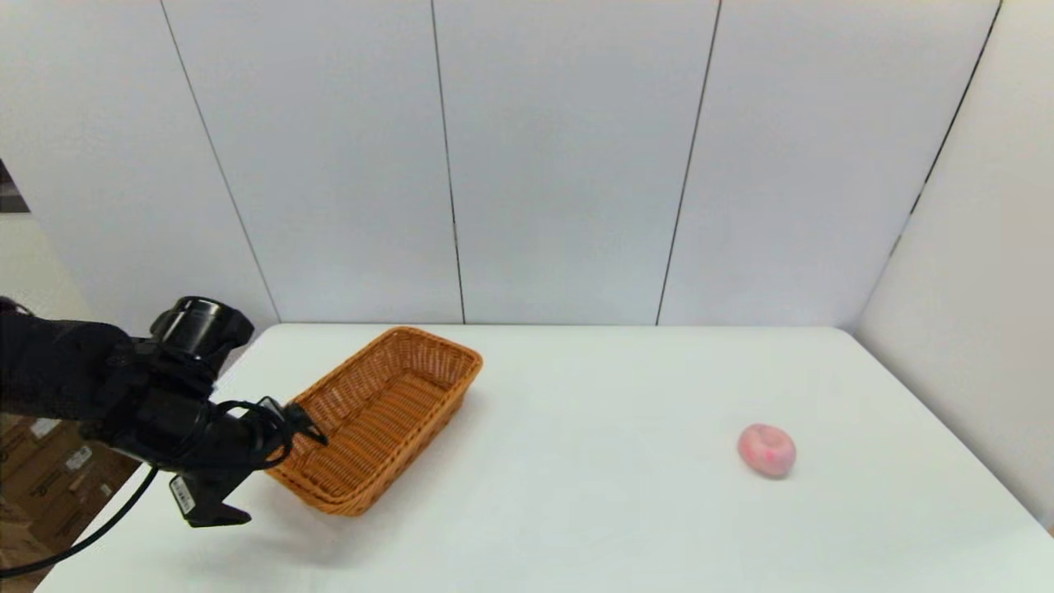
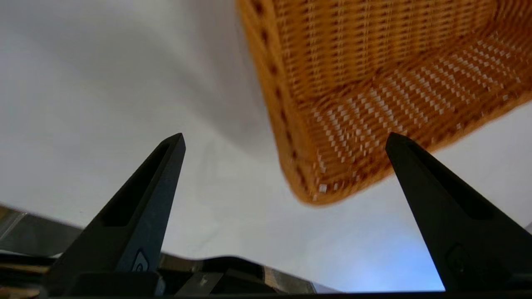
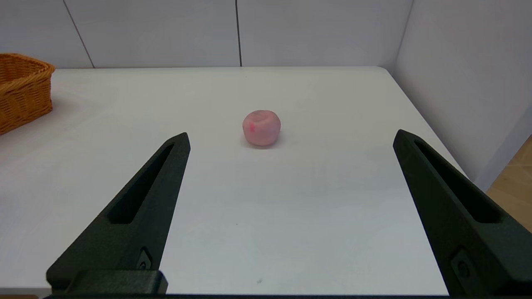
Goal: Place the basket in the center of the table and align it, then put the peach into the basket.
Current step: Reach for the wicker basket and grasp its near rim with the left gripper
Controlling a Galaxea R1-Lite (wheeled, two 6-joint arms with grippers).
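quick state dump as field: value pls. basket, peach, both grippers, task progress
basket: rectangular orange-brown woven wicker tray, on the left part of the white table, angled, empty
peach: small round pale-pink fruit, on the table's right side, apart from the basket
left gripper: open, at the basket's near-left corner, not gripping
right gripper: open, short of the peach, out of head view
progress: basket not centred; peach not in

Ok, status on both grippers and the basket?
Left gripper open at basket near corner, no grasp. Right gripper open, short of peach. Basket skewed, left of centre. Path clear.

Pale panelled walls (image 1: 568, 156) with dark seams meet in a corner — cardboard boxes (image 1: 49, 478) lower left.
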